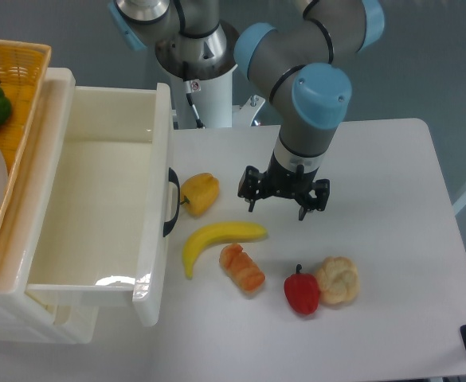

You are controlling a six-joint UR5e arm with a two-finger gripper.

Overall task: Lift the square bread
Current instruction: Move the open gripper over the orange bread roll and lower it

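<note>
square bread: the small glossy orange-tan toy loaf with paler cream patches (242,267) lies tilted on the white counter (392,183), just below the right half of the banana and left of the red pepper; nothing grips it.
banana: a curved yellow toy banana (219,239) lies just above and left of the loaf, very close to it; contact cannot be told.
red pepper: a shiny red toy pepper with a dark stem (302,291) sits right of the loaf, touching the roll.
roll: a pale beige lumpy round roll (338,279) rests at the pepper's right side.
yellow pepper: a yellow toy bell pepper (200,193) sits near the drawer handle.
tool: the black two-finger tool (281,205) hangs above the counter, up and right of the loaf, fingers spread apart and holding nothing.
drawer: a white plastic pulled-out drawer (160,143) stands at the left.
</note>
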